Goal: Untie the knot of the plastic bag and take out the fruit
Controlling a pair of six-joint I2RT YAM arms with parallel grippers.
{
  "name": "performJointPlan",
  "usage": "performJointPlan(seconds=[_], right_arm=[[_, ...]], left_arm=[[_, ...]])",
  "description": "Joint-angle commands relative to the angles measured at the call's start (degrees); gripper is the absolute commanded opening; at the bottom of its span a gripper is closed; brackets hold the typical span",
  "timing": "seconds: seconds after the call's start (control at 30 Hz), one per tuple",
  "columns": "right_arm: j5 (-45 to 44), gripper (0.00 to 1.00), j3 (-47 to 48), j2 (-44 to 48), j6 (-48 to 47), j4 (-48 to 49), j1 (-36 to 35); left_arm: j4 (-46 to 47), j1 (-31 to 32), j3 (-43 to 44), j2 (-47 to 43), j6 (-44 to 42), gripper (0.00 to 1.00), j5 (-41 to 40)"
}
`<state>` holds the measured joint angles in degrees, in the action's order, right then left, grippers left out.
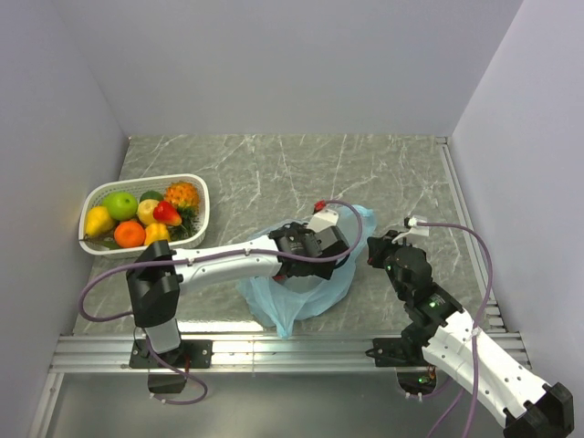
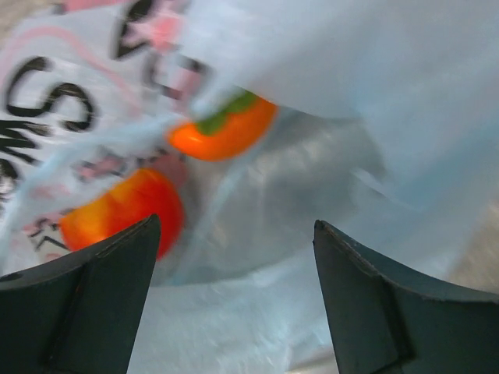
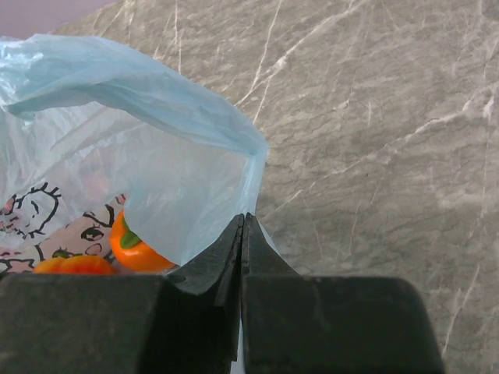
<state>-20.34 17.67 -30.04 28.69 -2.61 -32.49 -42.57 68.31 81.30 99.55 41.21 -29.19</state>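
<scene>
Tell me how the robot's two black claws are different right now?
The left black two-finger gripper stands wide open; the right black two-finger gripper is shut. The left grips nothing, facing an orange persimmon with green top; the right pinches the edge of the thin pale blue plastic bag. Both are at the same bag.

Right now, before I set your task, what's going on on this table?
Two robot arms are working on a pale blue plastic bag in the middle of the table. The right gripper has its fingers shut on the bag's edge, pinching it. The left gripper, fingers open, points into the bag at an orange persimmon and a red-orange fruit, touching neither. Other fruit sits in the white basket at the far left.
</scene>
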Motion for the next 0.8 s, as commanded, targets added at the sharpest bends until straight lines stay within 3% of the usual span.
performJointPlan(seconds=[0.0, 0.33, 0.57, 0.63, 0.73, 0.77], right_arm=[[-0.84, 0.0, 0.7, 0.77, -0.21, 0.94, -0.38], [-0.58, 0.0, -0.18, 1.04, -0.12, 0.94, -0.29], [-0.41, 0.0, -0.53, 0.95, 0.05, 1.2, -0.29], [-0.06, 0.0, -0.53, 0.78, 0.32, 1.38, -0.38], [0.38, 0.0, -0.53, 0.42, 0.4, 1.47, -0.38], [0.21, 0.0, -0.45, 0.51, 0.4, 1.12, -0.38]], left_arm=[[-1.29, -2.04, -1.75, 0.3, 2.81, 0.86, -5.07], [-0.59, -7.31, -7.99, 0.56, 5.11, 0.93, -8.95], [0.2, -7.41, -10.71, 3.81, 5.63, 0.97, -7.81], [2.22, -7.41, -11.51, 4.34, 5.37, 0.96, -7.9], [2.31, -7.41, -11.16, 6.35, 5.28, 0.88, -7.55], [2.14, -7.41, -10.81, 6.45, 5.28, 0.81, -7.37]])
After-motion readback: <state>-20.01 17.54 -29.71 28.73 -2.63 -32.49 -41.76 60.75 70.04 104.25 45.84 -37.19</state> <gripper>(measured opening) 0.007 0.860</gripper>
